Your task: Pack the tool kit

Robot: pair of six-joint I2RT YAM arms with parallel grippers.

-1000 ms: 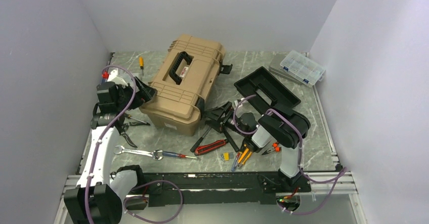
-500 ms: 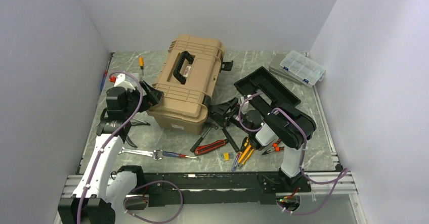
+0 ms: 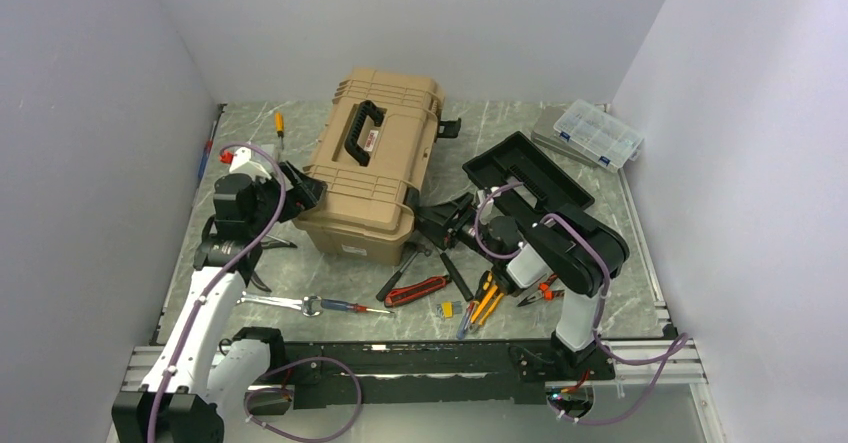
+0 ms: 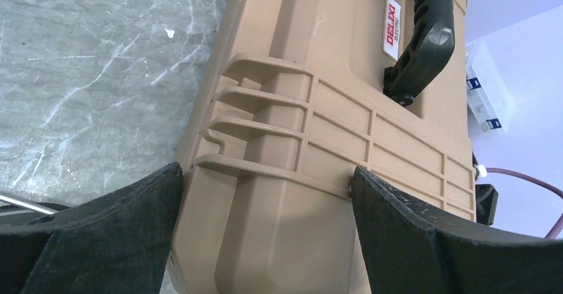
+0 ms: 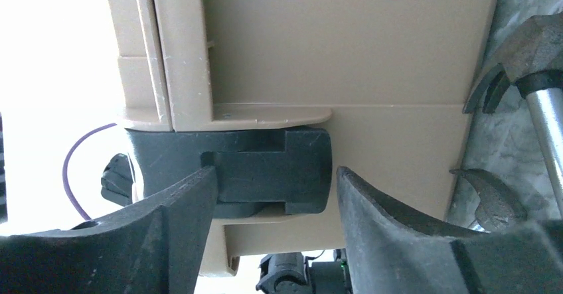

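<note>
Toolbox: while the big tan hard-plastic toolbox (image 3: 373, 163) sits upright and shut near the middle of the grey marbled table (image 3: 620, 308), it's getting worked from both ends, so this looks like the unlatching step before any packing.
Handle and label: black lid handle (image 4: 421, 35) on top of the toolbox, small red label (image 4: 390, 16) right beside it.
Latch: black latch (image 5: 265, 171) on the toolbox's right end looks closed flat against the wall.
Right gripper (image 5: 272, 194): jaws spread to either side of that latch, close to it but I can't tell if they're pinching it.
Left gripper (image 4: 265, 188): jaws wide apart, straddling the toolbox's left end corner, gripping it, seems to be bracing.
Insert tray: black plastic insert tray (image 3: 527, 175) lies out on the table to the right of the toolbox.
Loose tools: red-handled pliers (image 3: 417, 289), silver wrench (image 3: 272, 301) and more scattered in front of the toolbox; clear compartment organiser case (image 3: 597, 133) further off to its right.
Next move: my guess, flip the latch free while the other side steadies the toolbox so it doesn't slide.
</note>
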